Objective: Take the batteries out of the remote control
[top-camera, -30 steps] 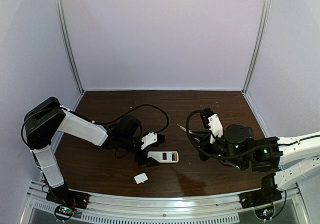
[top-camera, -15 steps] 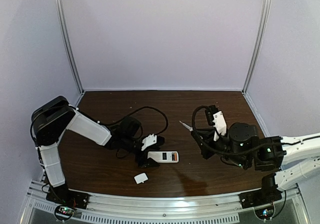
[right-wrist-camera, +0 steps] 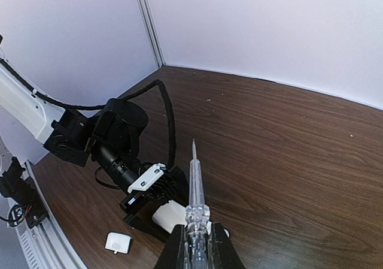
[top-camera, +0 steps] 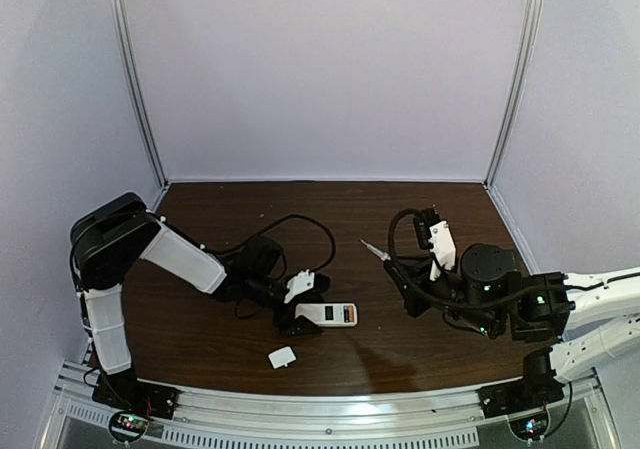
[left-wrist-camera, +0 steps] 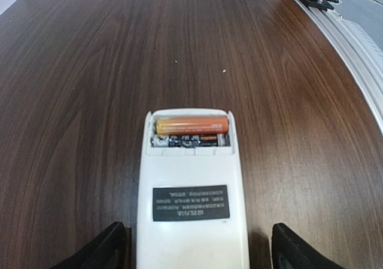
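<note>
Two batteries point(left-wrist-camera: 191, 126), one orange and one dark, side by side in the open bay of one white remote point(left-wrist-camera: 191, 221) lying flat on the brown table point(left-wrist-camera: 90, 71), untouched between the wide-spread jaws of the left gripper point(left-wrist-camera: 200, 248), with one loose white cover point(top-camera: 281, 357) near and one screwdriver point(right-wrist-camera: 194, 179) clamped in the right gripper point(right-wrist-camera: 196, 245), well apart.

We find the remote control point(top-camera: 327, 314) on the table point(top-camera: 230, 199), about midway across and a little in front of the middle, both batteries point(left-wrist-camera: 191, 126) inside it. The cover point(top-camera: 281, 357) lies before it, leftward; the screwdriver point(right-wrist-camera: 195, 182) is right of it, farther back.
</note>
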### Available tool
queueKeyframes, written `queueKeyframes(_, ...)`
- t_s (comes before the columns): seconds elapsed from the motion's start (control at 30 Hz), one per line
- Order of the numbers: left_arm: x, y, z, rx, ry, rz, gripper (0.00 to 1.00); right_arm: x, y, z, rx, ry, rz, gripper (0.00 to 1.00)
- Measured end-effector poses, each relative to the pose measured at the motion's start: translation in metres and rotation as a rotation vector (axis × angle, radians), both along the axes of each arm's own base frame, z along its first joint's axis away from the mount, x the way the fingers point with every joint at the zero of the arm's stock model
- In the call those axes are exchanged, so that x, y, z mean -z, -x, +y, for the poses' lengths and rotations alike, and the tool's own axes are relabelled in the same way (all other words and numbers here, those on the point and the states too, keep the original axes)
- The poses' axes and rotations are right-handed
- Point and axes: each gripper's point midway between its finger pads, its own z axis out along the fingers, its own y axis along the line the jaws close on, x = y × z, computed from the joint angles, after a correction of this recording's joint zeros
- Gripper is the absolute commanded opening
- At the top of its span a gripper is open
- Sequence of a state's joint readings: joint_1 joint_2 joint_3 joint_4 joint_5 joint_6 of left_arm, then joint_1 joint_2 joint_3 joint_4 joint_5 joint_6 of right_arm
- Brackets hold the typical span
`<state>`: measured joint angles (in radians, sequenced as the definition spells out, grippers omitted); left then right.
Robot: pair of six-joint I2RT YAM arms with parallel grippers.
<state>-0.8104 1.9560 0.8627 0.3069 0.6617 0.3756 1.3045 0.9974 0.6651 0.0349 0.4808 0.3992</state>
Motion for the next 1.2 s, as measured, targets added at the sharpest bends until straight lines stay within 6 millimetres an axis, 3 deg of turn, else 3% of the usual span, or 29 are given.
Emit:
queueKeyframes(0.23,0.002,-0.002,-0.005,0.009,0.013,0.004,0.74,0.0,-0.001,0.0,0.002,0.0,-0.001,0.0)
queueKeyframes(0.37,0.002,-0.003,-0.007,0.012,0.023,0.005,0.57,-0.001,-0.001,0.0,0.003,-0.003,-0.002,0.0)
queueKeyframes(0.5,0.002,-0.003,-0.009,0.015,0.026,0.009,0.47,-0.001,-0.001,0.0,0.004,-0.003,-0.003,0.0)
queueKeyframes(0.87,-0.001,0.002,-0.013,0.008,0.01,0.006,0.1,-0.001,-0.003,-0.001,0.01,-0.003,-0.003,0.0)
queueKeyframes(0.93,-0.007,0.003,-0.015,0.0,0.011,-0.008,0.0,-0.001,-0.004,-0.002,0.013,-0.004,-0.004,0.0)
queueKeyframes(1.2,-0.061,0.001,-0.023,-0.047,0.074,-0.121,0.0,-0.008,-0.005,-0.008,0.033,-0.025,-0.015,0.0)
